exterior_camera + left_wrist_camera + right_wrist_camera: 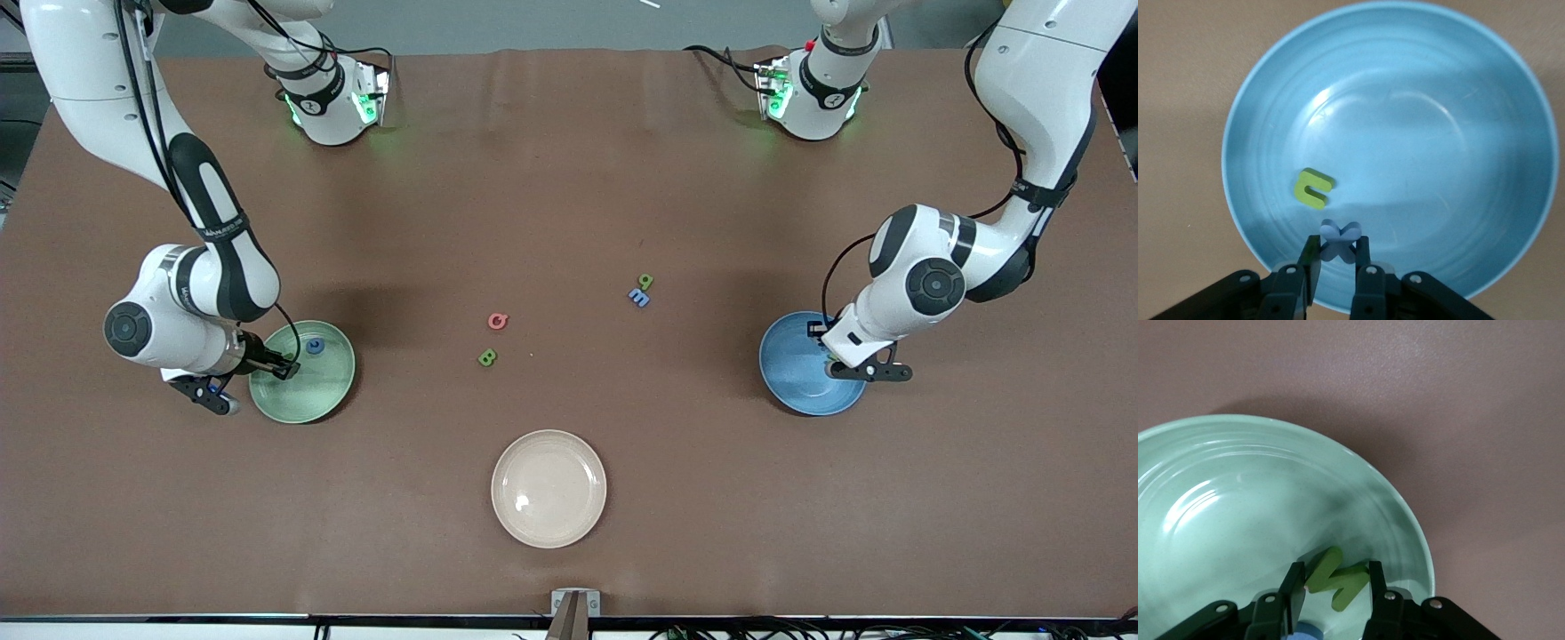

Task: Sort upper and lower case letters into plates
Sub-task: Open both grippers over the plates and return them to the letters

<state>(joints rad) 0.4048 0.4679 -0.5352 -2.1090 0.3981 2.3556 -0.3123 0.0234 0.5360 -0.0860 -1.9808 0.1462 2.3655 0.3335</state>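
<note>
The left gripper (1337, 257), over the blue plate (1405, 100), was clamped on a pale blue letter (1338, 239), possibly an X. The right gripper (1336, 590), over the mint green plate (1238, 520), was closed on a green letter (1341, 579).

Brown table (569, 178), mint green plate (311, 391), medium blue plate (796, 378), cream-beige plate (548, 488), yellow-green letter (1314, 188) in blue plate, pale blue letter (1339, 240), green letter (1339, 580), red letter (498, 321), white-and-black arms.
</note>
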